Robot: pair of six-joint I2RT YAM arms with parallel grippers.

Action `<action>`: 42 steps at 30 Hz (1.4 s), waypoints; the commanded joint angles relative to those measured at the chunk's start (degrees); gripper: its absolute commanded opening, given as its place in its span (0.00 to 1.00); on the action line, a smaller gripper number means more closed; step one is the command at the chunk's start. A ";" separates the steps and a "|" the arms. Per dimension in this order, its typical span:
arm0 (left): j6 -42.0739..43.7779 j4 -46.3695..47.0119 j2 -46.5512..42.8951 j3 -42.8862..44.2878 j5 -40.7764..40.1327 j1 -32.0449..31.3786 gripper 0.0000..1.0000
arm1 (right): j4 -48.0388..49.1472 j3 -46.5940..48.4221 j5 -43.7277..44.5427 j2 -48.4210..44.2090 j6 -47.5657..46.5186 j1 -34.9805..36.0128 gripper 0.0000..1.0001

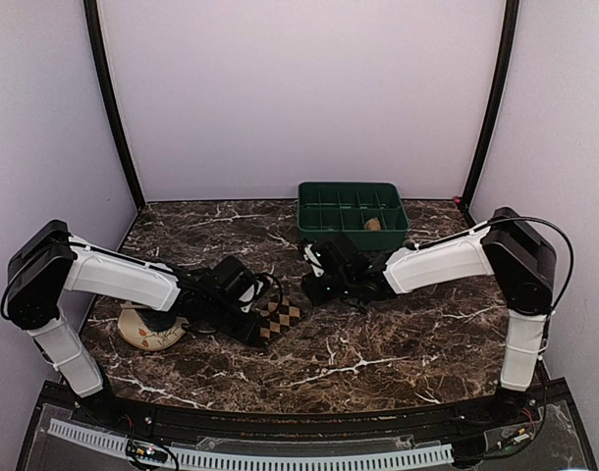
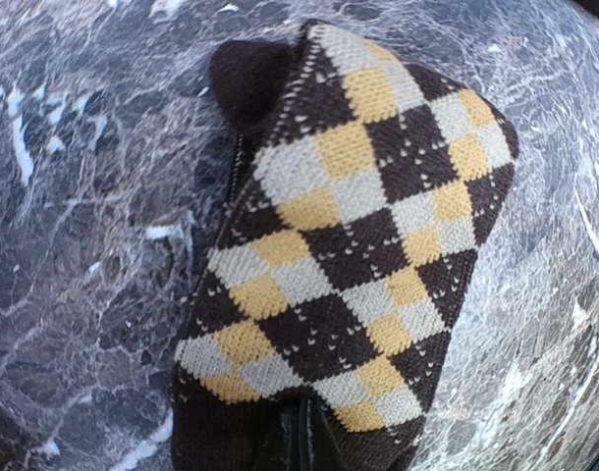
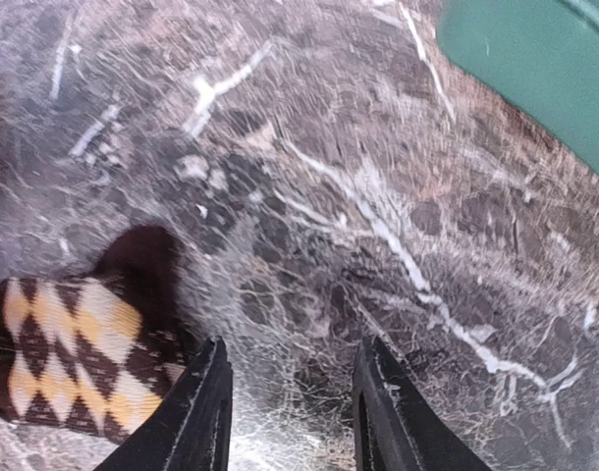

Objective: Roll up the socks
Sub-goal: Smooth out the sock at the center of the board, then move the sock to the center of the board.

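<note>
The diamond-check sock (image 2: 349,255) lies on the marble worktop (image 1: 398,343) a little left of its middle and somewhat toward the near edge, spread as a short, plump pad with a dark tip poking out at its far end. It looks doubled over rather than wound tight, so I judge the rolling barely begun: no finished bundle of it shows, and the winding and tucking are left to do. The left gripper (image 2: 299,442) is closed, seemingly pinching the sock's near edge. The right gripper (image 3: 292,417) hangs just beside the sock's far end, its jaws apart with only bare marble between them. At the far edge sits a green tray (image 1: 349,185); a small tan lump (image 1: 374,224) in one of its right-hand compartments may be a sock already rolled, but it is too small to tell. The left fingertips are dark against the sock's dark near end, so the exact hold is unclear, as is whether the pad is one sock or two. A cream dish (image 1: 142,339) near the left edge is half covered by the left arm.
</note>
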 commanded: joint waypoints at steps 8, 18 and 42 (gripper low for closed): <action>14.02 4.01 4.44 2.66 -4.99 -1.75 0.00 | -2.68 -1.31 -6.37 -5.71 -2.68 -1.55 0.38; 30.60 17.27 10.24 3.04 -8.13 -4.89 0.00 | -3.54 -9.29 -0.77 -13.18 0.00 -4.31 0.38; 15.89 13.20 -2.69 3.87 -5.29 -7.71 0.04 | -23.24 14.83 -23.91 2.45 -13.91 -11.83 0.36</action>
